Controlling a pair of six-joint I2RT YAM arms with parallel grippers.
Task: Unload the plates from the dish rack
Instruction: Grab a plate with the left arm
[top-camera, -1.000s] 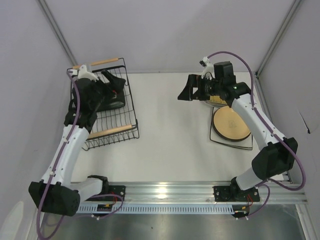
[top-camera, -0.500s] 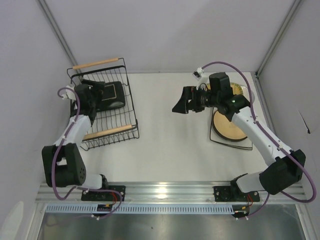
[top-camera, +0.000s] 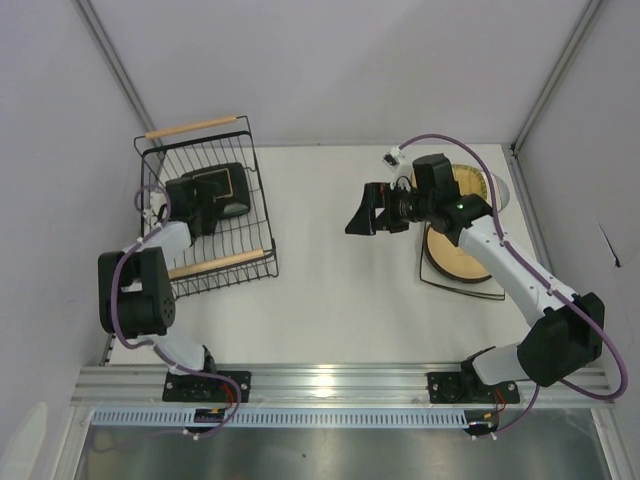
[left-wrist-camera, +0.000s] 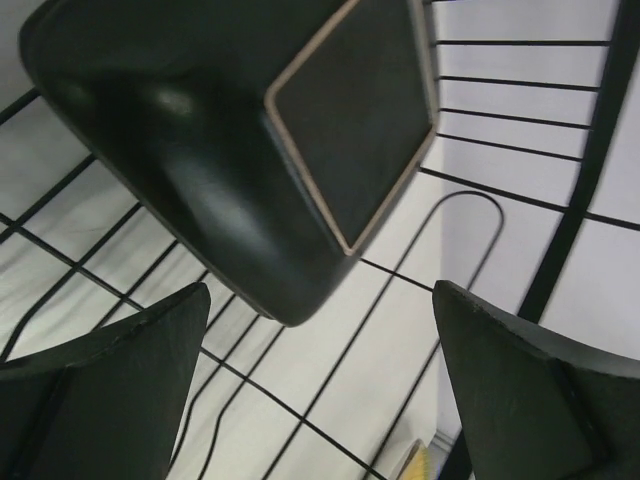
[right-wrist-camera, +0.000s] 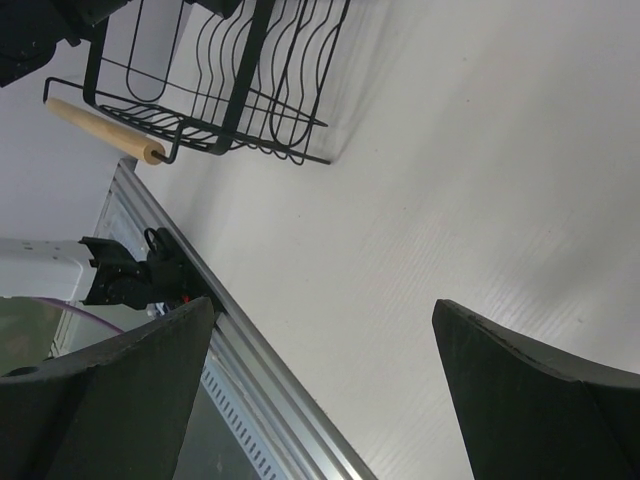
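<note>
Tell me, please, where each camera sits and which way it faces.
Top: above and behind, looking down on the table; left arm and right arm show.
Left wrist: at the rack, facing a dark plate; open left end effector shows.
Right wrist: above mid-table, facing the rack's handle and the rail; open right end effector shows.
Shared: all three show the rack.

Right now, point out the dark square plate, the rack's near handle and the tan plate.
dark square plate (top-camera: 230, 185): top view, underside.
near handle (top-camera: 220, 263): top view, mid-bar.
tan plate (top-camera: 447, 255): top view, face.
</note>
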